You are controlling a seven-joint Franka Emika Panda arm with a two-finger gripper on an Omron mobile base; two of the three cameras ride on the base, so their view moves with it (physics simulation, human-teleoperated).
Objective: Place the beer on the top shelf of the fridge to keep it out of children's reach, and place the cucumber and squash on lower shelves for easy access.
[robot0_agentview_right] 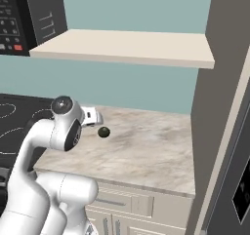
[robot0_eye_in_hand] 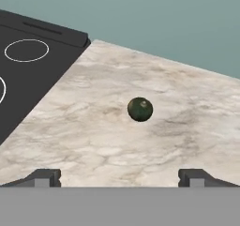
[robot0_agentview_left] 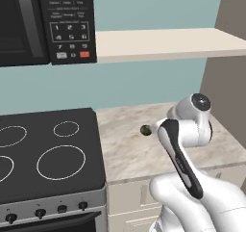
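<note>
One item is in play: the squash (robot0_eye_in_hand: 140,109), a small dark olive ball sitting alone on the marble counter (robot0_eye_in_hand: 117,140), right of the black cooktop (robot0_eye_in_hand: 33,75) and well short of the teal back wall. Gripper (robot0_eye_in_hand: 119,177) hangs above the counter on the near side of the squash, jaws spread as wide as they go, nothing between them; hand view puts the squash slightly right of the midline between the fingertips (robot0_eye_in_hand: 44,177). From the right base view the squash (robot0_agentview_right: 103,132) sits just beyond the hand, and the fridge (robot0_agentview_right: 224,131) stands at the counter's right end. Likely step: reach and grasp. Advice: nudge the hand to centre the ball, come down so the pads straddle its widest part, close slowly. A round thing will roll if one finger touches first, so keep the approach symmetric and avoid scraping the counter.
</note>
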